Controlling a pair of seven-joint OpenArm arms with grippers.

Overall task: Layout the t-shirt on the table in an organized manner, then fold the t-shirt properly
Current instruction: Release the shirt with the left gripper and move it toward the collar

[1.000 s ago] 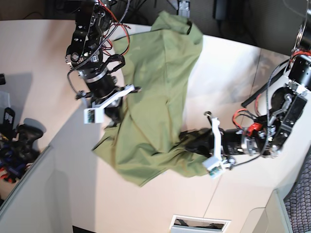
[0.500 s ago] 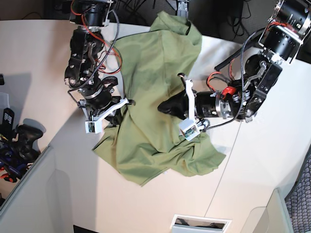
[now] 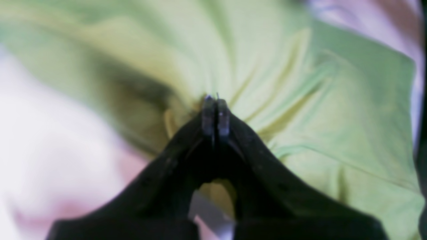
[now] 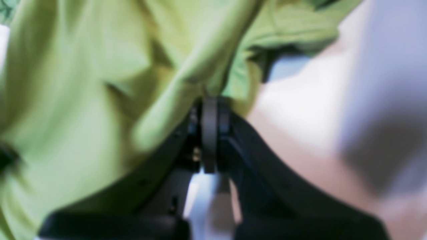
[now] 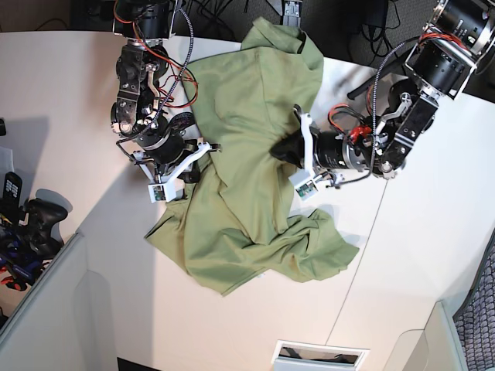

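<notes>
Clearly the job is only getting started: the t-shirt [image 5: 247, 154] is lying crumpled on the table [image 5: 69, 93], not yet spread flat, and no fold is made. It is sitting in a long rumpled heap running from the far edge of the table down toward the near side, with a bunched lobe at the lower right and another flap sticking out at the lower left. I cannot pick out sleeves or a collar from the overhead view.

Both arms are working at the middle of the cloth, 1 on each side. The left gripper [image 3: 215, 115] is pinching the shirt: its 2 fingertips are pressed together, with creases radiating out from the pinch point, so it is clenched on fabric. The right gripper [image 4: 209, 116] is also closed tight, and a thick ridge of green cloth is running right into its tips; I judge it is holding a gathered fold of the shirt, though the blur makes the exact bite hard to see.

By my reckoning, nearly all the work is still ahead. The shirt is needing to be pulled open and smoothed until its outline is showing, and only then folded. With 2 grips so near the centre, the outer edges are hanging slack and wrinkled.
</notes>
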